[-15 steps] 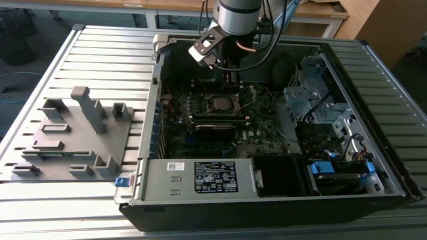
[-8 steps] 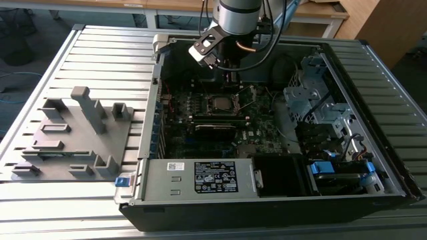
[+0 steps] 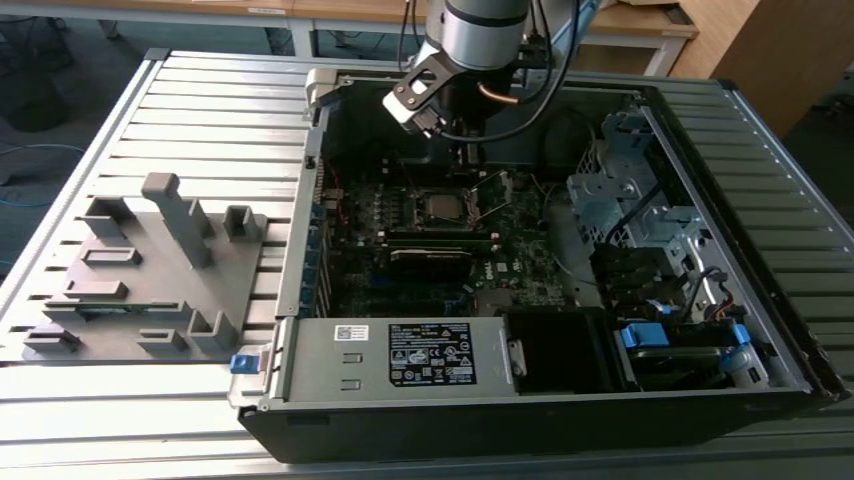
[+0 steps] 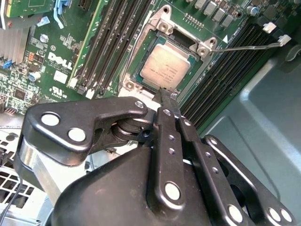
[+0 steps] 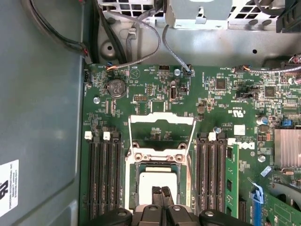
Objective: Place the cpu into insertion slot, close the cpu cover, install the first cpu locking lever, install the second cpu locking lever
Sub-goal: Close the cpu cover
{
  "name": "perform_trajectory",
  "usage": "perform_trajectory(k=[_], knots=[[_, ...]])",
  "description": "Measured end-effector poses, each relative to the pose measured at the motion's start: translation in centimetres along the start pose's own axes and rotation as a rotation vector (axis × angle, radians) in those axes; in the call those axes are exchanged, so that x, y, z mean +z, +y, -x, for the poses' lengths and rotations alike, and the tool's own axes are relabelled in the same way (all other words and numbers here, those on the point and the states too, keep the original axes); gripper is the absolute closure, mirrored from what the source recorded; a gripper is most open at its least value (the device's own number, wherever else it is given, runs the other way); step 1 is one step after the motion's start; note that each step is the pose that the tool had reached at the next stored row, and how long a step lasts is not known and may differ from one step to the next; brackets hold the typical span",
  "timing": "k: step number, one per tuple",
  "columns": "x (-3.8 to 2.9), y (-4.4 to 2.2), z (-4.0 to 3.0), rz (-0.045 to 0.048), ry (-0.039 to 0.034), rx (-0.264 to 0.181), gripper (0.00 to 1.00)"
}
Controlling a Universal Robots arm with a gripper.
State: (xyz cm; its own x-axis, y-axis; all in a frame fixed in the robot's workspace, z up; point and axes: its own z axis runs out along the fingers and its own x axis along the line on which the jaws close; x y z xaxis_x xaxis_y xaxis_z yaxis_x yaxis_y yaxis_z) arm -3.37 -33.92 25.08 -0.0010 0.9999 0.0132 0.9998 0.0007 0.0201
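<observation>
Right over the cpu (image 5: pixel 157 179), the gripper (image 5: pixel 160 190) is hovering with its two slim black fingers pinched together, tip against tip, and gripping nothing. In the second wrist view the joined tips (image 4: pixel 164 92) are pointing at the near edge of the chip (image 4: pixel 165 69); whether they are touching its metal top cannot be told.

The cpu is lying flat inside the insertion slot (image 5: pixel 135 181), its dull silver face turned up and the black socket wall framing it on all sides. The cpu cover (image 5: pixel 162 118) is standing open, its silver frame flipped back off the socket on the side away from the fingers, so green board is showing through its square window. A thin wire locking lever (image 4: pixel 244 46) is sticking out from a corner of the socket across the neighbouring memory slots.

Long black memory slots (image 5: pixel 101 174) are flanking the socket on both sides, and a green memory module (image 5: pixel 231 174) is sitting in the outermost one. A round coin battery (image 5: pixel 116 87) and a finned heatsink (image 5: pixel 288 148) are sitting farther out on the motherboard (image 5: pixel 155 94).

From the exterior view, the arm (image 3: pixel 481 30) is reaching down into the open computer case (image 3: pixel 747 200), which is resting on a slatted metal table (image 3: pixel 200 110); a grey fixture (image 3: pixel 147 270) is sitting on the exterior view's left.
</observation>
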Motion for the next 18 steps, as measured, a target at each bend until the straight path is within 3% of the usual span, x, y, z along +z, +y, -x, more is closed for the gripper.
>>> perform_trajectory(k=[8, 15, 18], knots=[[0.01, 0.68, 0.00, -0.0001, 0.0000, 0.000, 0.90], [0.03, 1.65, 0.00, 0.0000, 0.0000, 0.000, 0.90], [0.02, 1.72, 0.00, 0.0000, 0.0001, 0.000, 0.90]])
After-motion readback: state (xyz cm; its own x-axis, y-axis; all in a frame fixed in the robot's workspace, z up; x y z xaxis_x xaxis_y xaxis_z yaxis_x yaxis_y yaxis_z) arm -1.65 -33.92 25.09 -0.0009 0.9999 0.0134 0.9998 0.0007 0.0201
